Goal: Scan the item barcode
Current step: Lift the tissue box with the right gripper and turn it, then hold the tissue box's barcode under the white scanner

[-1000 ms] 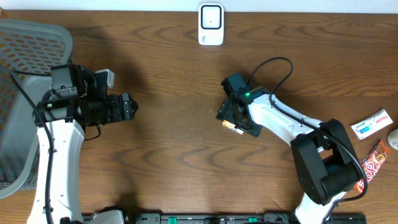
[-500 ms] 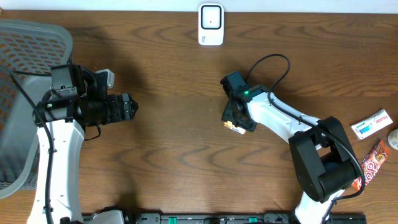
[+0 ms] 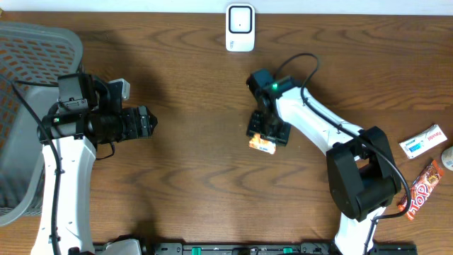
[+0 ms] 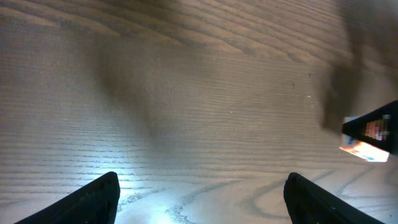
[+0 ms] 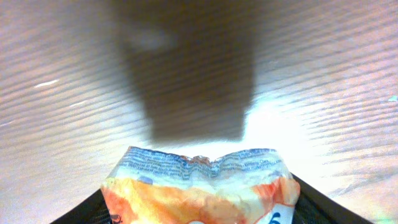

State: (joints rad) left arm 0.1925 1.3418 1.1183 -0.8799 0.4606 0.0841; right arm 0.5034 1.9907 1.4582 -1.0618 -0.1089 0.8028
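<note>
My right gripper [image 3: 267, 132] is shut on a crinkled orange and white snack packet [image 3: 262, 144] near the middle of the table. The right wrist view shows the packet [image 5: 199, 183] pinched between the dark fingers [image 5: 317, 202], its printed white edge pointing away from the camera. A white barcode scanner [image 3: 240, 28] stands at the table's back edge, well beyond the packet. My left gripper [image 3: 146, 122] hovers at the left, open and holding nothing. In the left wrist view the packet [image 4: 365, 138] shows at the far right, ahead of the left gripper [image 4: 202, 202].
A grey mesh basket [image 3: 28, 64] fills the left edge. At the right edge lie a white box [image 3: 423, 141], a red snack bar [image 3: 422, 188] and a small round object [image 3: 449, 158]. Bare wooden table [image 3: 198, 177] lies between the arms.
The right gripper's jaws have closed on the snack packet, and the arm has shifted slightly left with it. The left arm has not moved.
</note>
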